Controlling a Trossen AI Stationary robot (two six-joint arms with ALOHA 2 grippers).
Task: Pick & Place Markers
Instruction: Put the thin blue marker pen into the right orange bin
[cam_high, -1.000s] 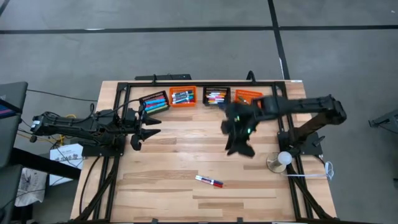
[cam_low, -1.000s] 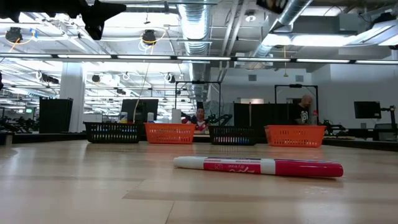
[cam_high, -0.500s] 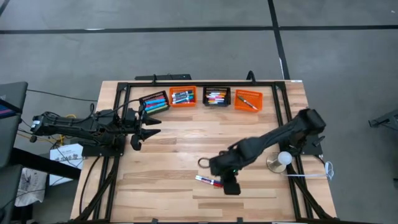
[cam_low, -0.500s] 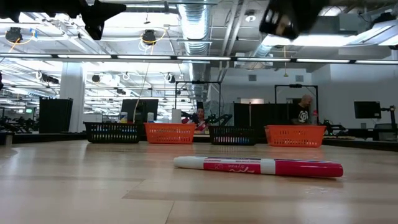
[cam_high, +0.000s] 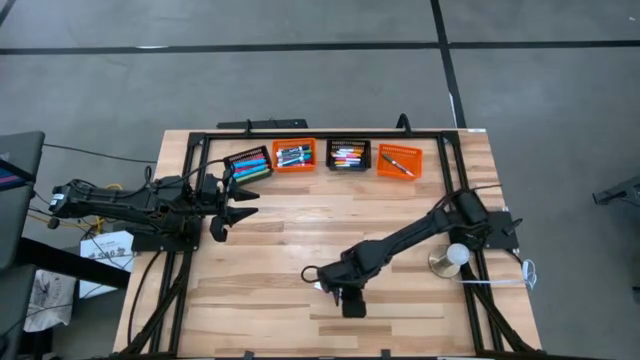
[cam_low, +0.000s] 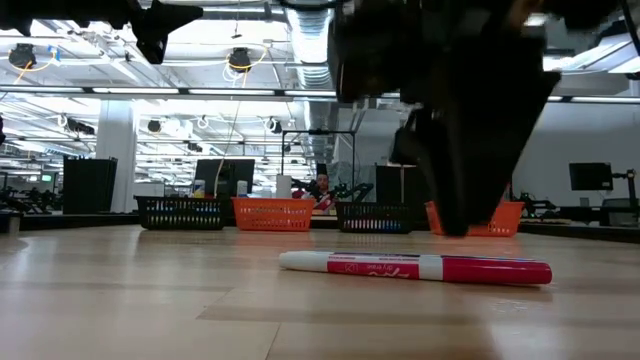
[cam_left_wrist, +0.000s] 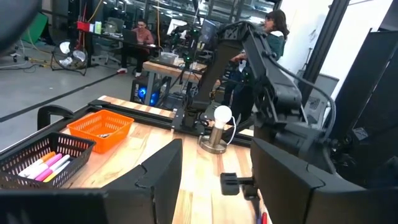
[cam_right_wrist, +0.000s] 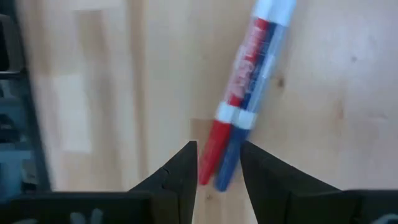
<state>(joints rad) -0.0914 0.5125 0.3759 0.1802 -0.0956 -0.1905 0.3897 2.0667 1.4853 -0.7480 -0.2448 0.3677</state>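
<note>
Two markers lie side by side on the wood, one red-capped and one blue-capped. The low view shows the red one flat on the table. My right gripper is open and points down over them. Its fingers stand on either side of the cap ends, with the fingertips just above the marker, touching nothing. In the high view the right gripper covers the pair. My left gripper waits open at the table's left. More markers fill the baskets.
Four small baskets line the far edge: black, orange, black, orange. A white ball on a round stand sits near the right arm's base. A black frame borders the table. People sit in the room behind.
My right gripper has swept from beside the far baskets toward the near edge and the table's left. It has come down over the two loose markers, filling the upper right of the low view. The markers have stayed where they were.
</note>
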